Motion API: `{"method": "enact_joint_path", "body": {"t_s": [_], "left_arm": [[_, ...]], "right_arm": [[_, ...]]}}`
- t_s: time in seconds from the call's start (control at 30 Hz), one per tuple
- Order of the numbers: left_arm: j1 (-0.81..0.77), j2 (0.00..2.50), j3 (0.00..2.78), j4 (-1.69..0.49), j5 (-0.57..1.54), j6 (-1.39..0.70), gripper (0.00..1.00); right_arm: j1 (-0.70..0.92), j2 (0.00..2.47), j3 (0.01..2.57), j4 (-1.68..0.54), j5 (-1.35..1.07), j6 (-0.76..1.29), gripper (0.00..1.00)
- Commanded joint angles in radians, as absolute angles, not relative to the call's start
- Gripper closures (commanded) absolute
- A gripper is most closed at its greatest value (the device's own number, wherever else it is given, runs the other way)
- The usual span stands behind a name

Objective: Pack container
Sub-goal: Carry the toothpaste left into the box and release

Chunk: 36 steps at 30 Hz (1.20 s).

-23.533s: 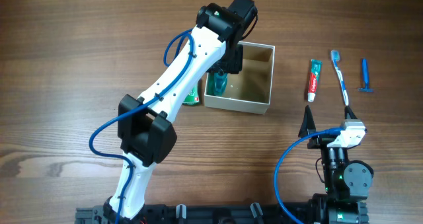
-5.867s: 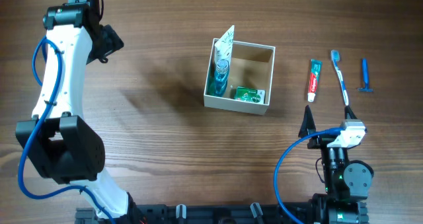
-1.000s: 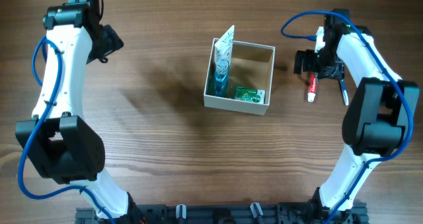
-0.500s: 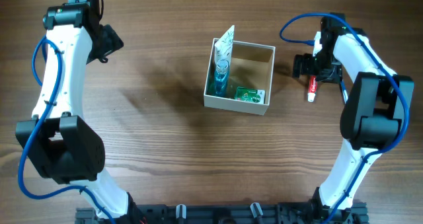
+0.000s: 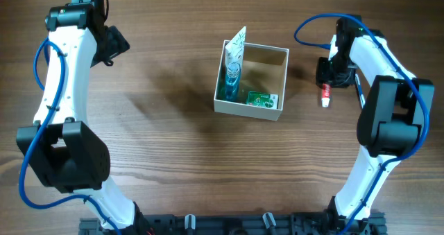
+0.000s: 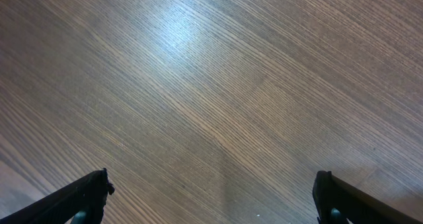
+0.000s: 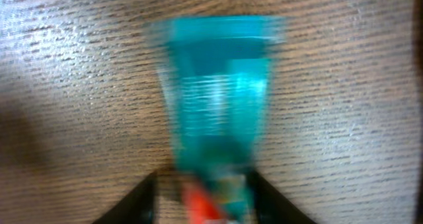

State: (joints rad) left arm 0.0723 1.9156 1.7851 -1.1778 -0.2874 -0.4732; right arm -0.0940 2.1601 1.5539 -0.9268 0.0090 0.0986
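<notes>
The container (image 5: 251,111), a white-walled square box with a tan inside, stands mid-table. In it a teal tube (image 5: 231,72) leans against the left wall and a small green packet (image 5: 259,98) lies at the front. Right of the box, my right gripper (image 5: 326,72) is down on a toothpaste tube (image 5: 325,91) lying on the table. In the blurred right wrist view, the teal and red toothpaste tube (image 7: 218,92) sits between the fingers of the right gripper (image 7: 203,201), which are closing in on its sides. My left gripper (image 5: 111,44) hangs open at the far left, over bare wood (image 6: 211,197).
The right arm (image 5: 378,62) arches over the table's right side and hides what lies beneath it. The left arm (image 5: 66,89) runs along the left edge. The arm bases and a black rail (image 5: 222,224) line the front.
My right gripper has narrowed from wide open and closed in on the toothpaste tube, shifting slightly over it. The left arm and the box contents have not moved in the last second.
</notes>
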Motion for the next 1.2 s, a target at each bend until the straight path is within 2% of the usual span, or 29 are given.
{"method": "enact_joint_path", "body": {"t_s": [0.0, 0.1, 0.3, 0.4, 0.53, 0.67, 0.9, 1.17], "left_arm": [[0.076, 1.920, 1.786, -1.178, -0.297, -0.476, 0.00], [0.076, 1.920, 1.786, -1.178, -0.297, -0.476, 0.00], [0.076, 1.920, 1.786, -1.178, -0.297, -0.476, 0.00], [0.076, 1.920, 1.786, -1.178, -0.297, -0.476, 0.00], [0.076, 1.920, 1.786, -1.178, -0.297, -0.476, 0.00], [0.076, 1.920, 1.786, -1.178, -0.297, -0.476, 0.00], [0.076, 1.920, 1.786, -1.178, -0.297, -0.476, 0.00], [0.076, 1.920, 1.786, -1.178, -0.297, -0.476, 0.00]], "right_arm": [[-0.093, 2.199, 1.559, -0.933, 0.029, 0.142, 0.69], [-0.093, 2.199, 1.577, -0.945, 0.023, 0.162, 0.75], [-0.093, 2.184, 1.665, -1.019, 0.019, 0.184, 0.79], [-0.093, 2.173, 1.757, -1.086, 0.017, 0.186, 0.85], [-0.093, 2.161, 1.906, -1.196, -0.074, 0.186, 0.86], [-0.091, 2.151, 2.045, -1.274, -0.308, 0.185, 0.86], [-0.053, 2.095, 2.124, -1.299, -0.632, 0.184, 0.86], [0.107, 2.072, 2.115, -1.318, -0.519, 0.182, 0.86]]}}
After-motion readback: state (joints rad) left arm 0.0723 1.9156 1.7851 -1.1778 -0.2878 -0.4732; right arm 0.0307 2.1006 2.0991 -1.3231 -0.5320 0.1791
